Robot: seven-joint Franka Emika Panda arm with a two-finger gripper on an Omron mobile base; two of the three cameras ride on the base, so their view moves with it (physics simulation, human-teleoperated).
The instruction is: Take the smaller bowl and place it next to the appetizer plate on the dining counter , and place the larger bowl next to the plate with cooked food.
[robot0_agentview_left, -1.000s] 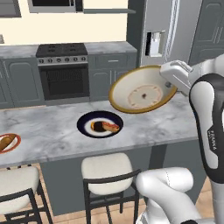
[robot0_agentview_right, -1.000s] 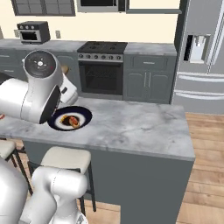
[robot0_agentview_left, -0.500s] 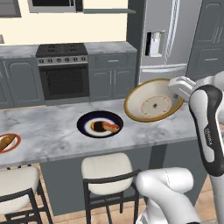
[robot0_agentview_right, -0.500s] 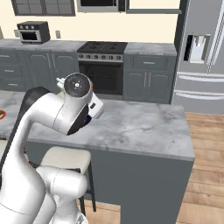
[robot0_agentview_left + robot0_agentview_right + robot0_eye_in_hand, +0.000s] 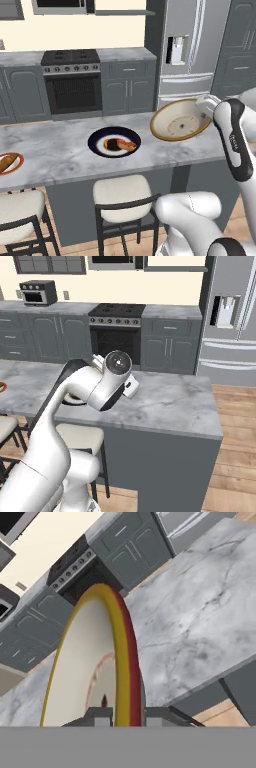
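A long grey-veined white marble tabletop (image 5: 65,150) on a solid grey base spans the simulated kitchen, cream-cushioned stools (image 5: 122,192) tucked along its near side, a stainless refrigerator (image 5: 187,50) and black oven range (image 5: 72,80) against the far wall. Above the tabletop's right part, the white robot arm (image 5: 232,137) carries the wide, shallow cream-tan bowl with an orange-brown rim (image 5: 181,120), tilted so its pale inside faces the camera. The hand (image 5: 127,716) is pinching the bowl's rim, one dark fingertip on each side of the edge in the hand view. The bowl hangs just right of the round navy-rimmed plate with orange-yellow cooked food (image 5: 114,142), not yet resting on the marble as far as the left base view shows. Far to the left, at the frame's edge, sits the small white plate with an orange-red rim and a brown piece of food (image 5: 9,163).

The placing appears close to its end, and the risks are those of a tilted, edge-held dish. Released at this angle, the bowl would likely land on its rim and roll or rock toward the tabletop's right end. Lowered too far left, it could knock the navy-rimmed plate. A thin rim grip may also let the bowl swivel between the fingertips as it is levelled.
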